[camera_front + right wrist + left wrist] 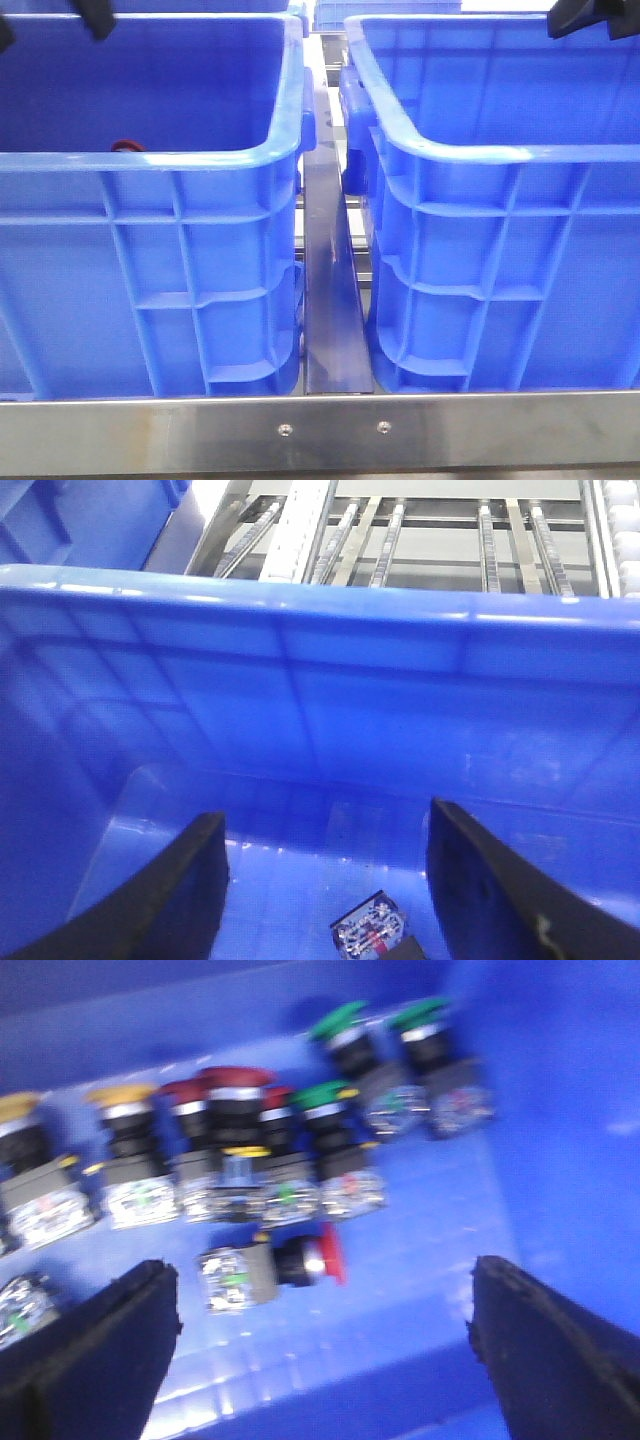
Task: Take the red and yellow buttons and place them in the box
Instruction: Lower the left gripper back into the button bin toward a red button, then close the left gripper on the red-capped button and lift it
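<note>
My left gripper (325,1355) is open and empty, high above the left blue crate (150,160). A red button (300,1260) lies on its side on the crate floor below the fingers (90,1360). Behind it lies a row of buttons: dark red caps (235,1080), yellow caps (120,1095) and green caps (335,1022). One red cap (125,146) peeks over the near rim in the front view. My right gripper (325,890) is open and empty over the right blue crate (500,150), above one button block (370,932) on its floor.
The two crates stand side by side with a metal divider rail (330,290) between them and a steel frame bar (320,430) in front. Conveyor rollers (400,540) show beyond the right crate's far wall (320,610). Both arms (590,15) hang at the top edge.
</note>
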